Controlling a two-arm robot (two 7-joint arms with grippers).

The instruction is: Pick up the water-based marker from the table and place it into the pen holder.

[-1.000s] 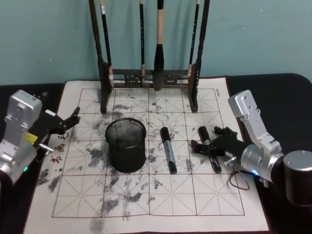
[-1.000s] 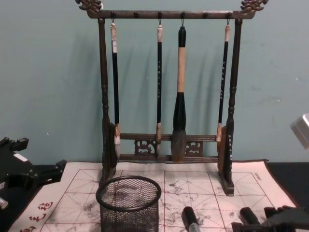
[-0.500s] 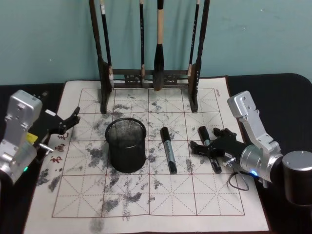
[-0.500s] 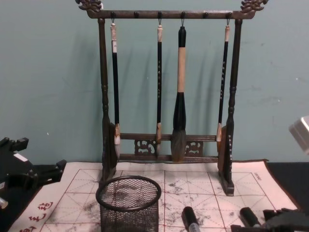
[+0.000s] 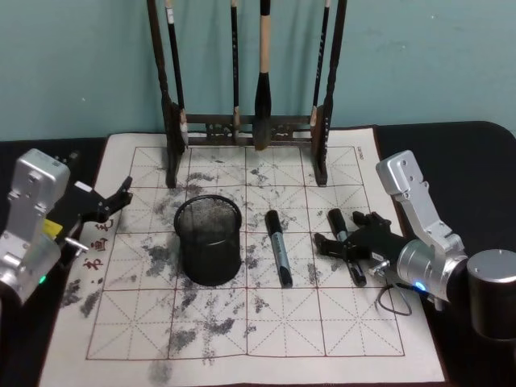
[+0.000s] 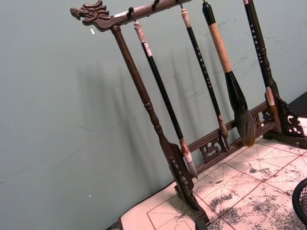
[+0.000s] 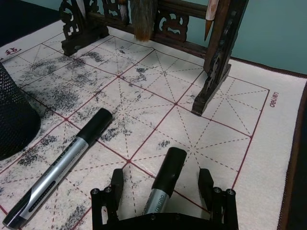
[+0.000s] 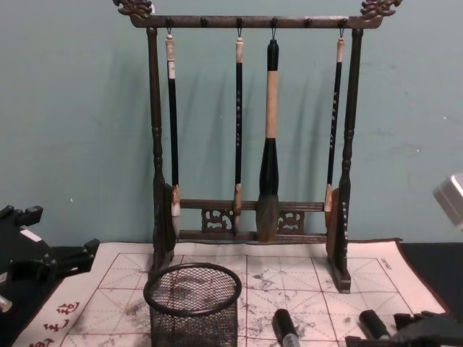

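Observation:
Two black-capped, silver-barrelled markers lie on the ink-stained mat. One marker (image 5: pixel 278 247) (image 7: pixel 62 165) lies just right of the pen holder (image 5: pixel 209 239) (image 8: pixel 192 303), a round black mesh cup standing upright. The other marker (image 5: pixel 345 242) (image 7: pixel 165 175) lies farther right, between the fingers of my right gripper (image 5: pixel 348 234) (image 7: pixel 160 188). That gripper is low at the mat and open, with a finger on each side of the marker and a gap to it on both sides. My left gripper (image 5: pixel 113 201) (image 8: pixel 51 264) hovers open at the mat's left edge, away from the markers.
A tall dark wooden brush rack (image 5: pixel 246 121) (image 8: pixel 249 144) with several hanging brushes stands at the back of the mat (image 5: pixel 242 339), behind the holder. The rack's right foot (image 7: pixel 211 81) is close ahead of my right gripper. Dark table surrounds the mat.
My right gripper has settled slightly lower around the right-hand marker. The left arm, the holder and both markers have not moved.

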